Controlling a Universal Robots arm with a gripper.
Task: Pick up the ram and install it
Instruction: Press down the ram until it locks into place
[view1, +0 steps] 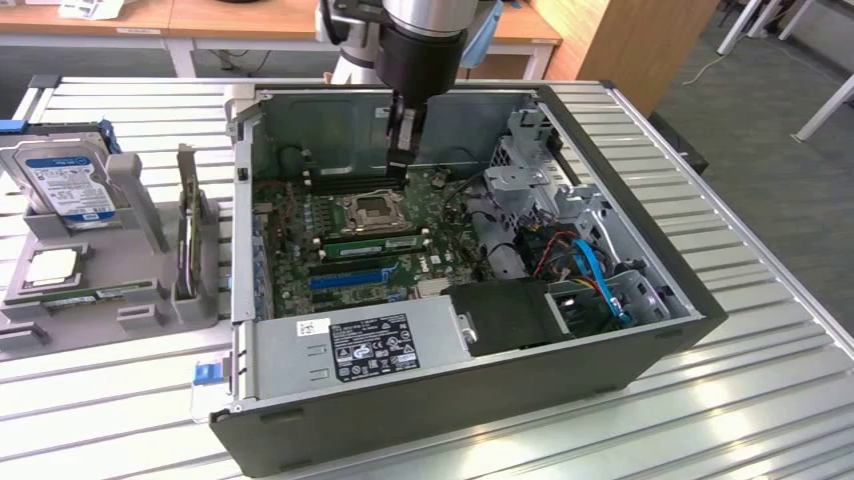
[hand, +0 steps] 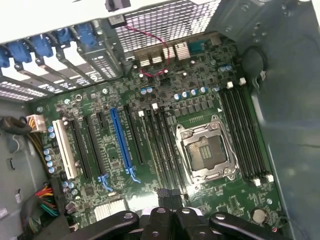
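We read the clock on the exterior view, with twelve at the far edge of the table (view1: 747, 400). Nearest to us inside the open computer case (view1: 441, 420) lies one grey power supply (view1: 360, 345) with a black label. At three o'clock of it is a tangle of cables (view1: 587, 270), one of them blue.

Beyond the power supply is the green motherboard (view1: 287, 260), which has one blue slot (view1: 354, 281). Past that slot the ram (view1: 374, 243) sits on edge in a memory slot, just on the near side of the one open processor socket (view1: 370, 212). Its long axis runs from nine to three o'clock, level with the board.

The claw (view1: 400, 160) hangs at about one o'clock of the socket, farther back than the ram and apart from it. It is clenched tight, and we cannot tell if anything is pinched in it. In the wrist view, the claw (hand: 170, 200) hovers over the board at the lower end of the left one of two banks of four black memory slots (hand: 242, 132), one bank on each side of the socket (hand: 204, 150).

At nine o'clock of the case stands a grey holder (view1: 134, 200). It carries one hard drive (view1: 60, 175), one square processor chip (view1: 51, 266) and one second green stick (view1: 96, 294) lying flat.
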